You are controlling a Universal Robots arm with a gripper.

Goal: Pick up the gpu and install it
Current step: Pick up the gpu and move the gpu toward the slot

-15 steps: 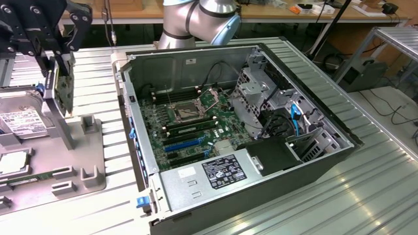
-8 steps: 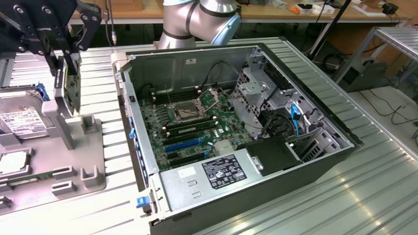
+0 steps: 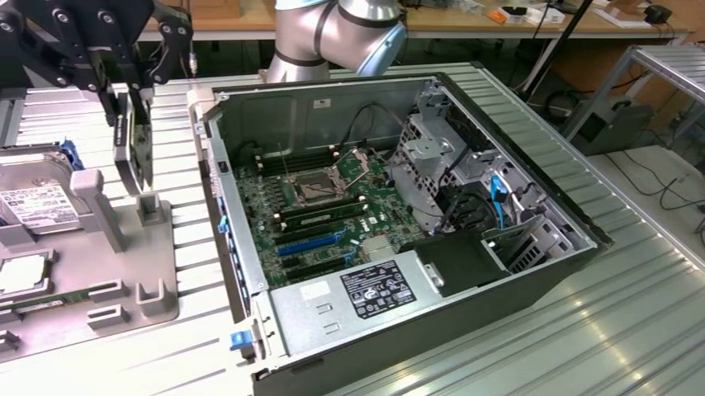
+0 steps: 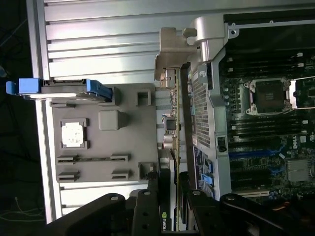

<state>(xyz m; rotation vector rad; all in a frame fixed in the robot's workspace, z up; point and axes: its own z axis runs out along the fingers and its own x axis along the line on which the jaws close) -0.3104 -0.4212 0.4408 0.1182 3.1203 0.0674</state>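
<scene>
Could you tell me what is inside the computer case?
A green motherboard with its CPU socket, a power supply and a drive cage; what lies under the cage is covered.

A ribbed metal table (image 3: 617, 330) stands before a wooden bench (image 3: 441, 23).

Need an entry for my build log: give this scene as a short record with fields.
gpu: thin flat dark expansion card with silver bracket, upright on edge over the grey plastic parts tray
gripper: shut on the gpu
computer: open black tower case, green motherboard exposed
installed: no, the gpu is outside the tower case
</scene>
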